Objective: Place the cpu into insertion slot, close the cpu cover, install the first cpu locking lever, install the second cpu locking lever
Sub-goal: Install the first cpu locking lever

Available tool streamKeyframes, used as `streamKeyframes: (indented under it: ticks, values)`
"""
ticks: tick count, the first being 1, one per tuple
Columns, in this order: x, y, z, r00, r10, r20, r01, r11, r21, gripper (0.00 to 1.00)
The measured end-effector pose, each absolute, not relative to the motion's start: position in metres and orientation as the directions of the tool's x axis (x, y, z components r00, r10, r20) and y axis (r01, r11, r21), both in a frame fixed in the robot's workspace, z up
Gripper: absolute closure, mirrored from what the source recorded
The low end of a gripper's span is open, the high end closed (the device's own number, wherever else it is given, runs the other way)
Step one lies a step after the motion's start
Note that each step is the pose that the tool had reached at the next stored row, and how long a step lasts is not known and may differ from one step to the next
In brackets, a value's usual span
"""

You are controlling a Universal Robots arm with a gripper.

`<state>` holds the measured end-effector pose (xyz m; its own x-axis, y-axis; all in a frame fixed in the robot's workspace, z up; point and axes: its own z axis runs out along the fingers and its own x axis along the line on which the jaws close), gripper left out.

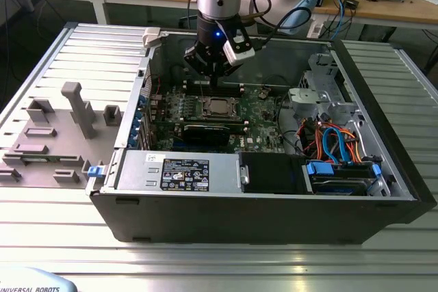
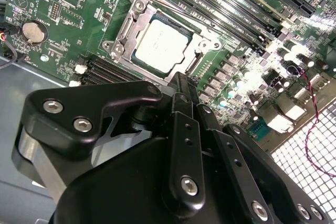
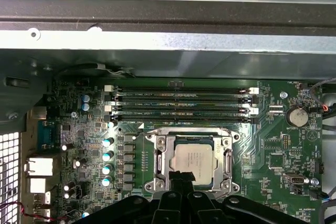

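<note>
The cpu lies flat in the insertion slot with the cpu cover down around it. It looks light, stiff and fragile, best held by its edges. Just above it the gripper has its jaws pressed together, holding nothing.

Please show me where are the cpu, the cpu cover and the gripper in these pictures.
cpu (image 3: 193, 163): first wrist view, middle of its metal top.
cpu cover (image 3: 160, 157): first wrist view, one side bar.
gripper (image 2: 181, 85): second wrist view, fingertips.
</note>
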<state>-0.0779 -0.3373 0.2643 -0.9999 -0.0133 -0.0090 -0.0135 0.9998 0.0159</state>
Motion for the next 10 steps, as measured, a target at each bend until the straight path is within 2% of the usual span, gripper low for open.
streamKeyframes:
  ticks: [10]
  values:
    - [-0.0811,-0.3373,0.2643,-1.000,-0.015,-0.009,-0.015,1.000,0.016,0.89]
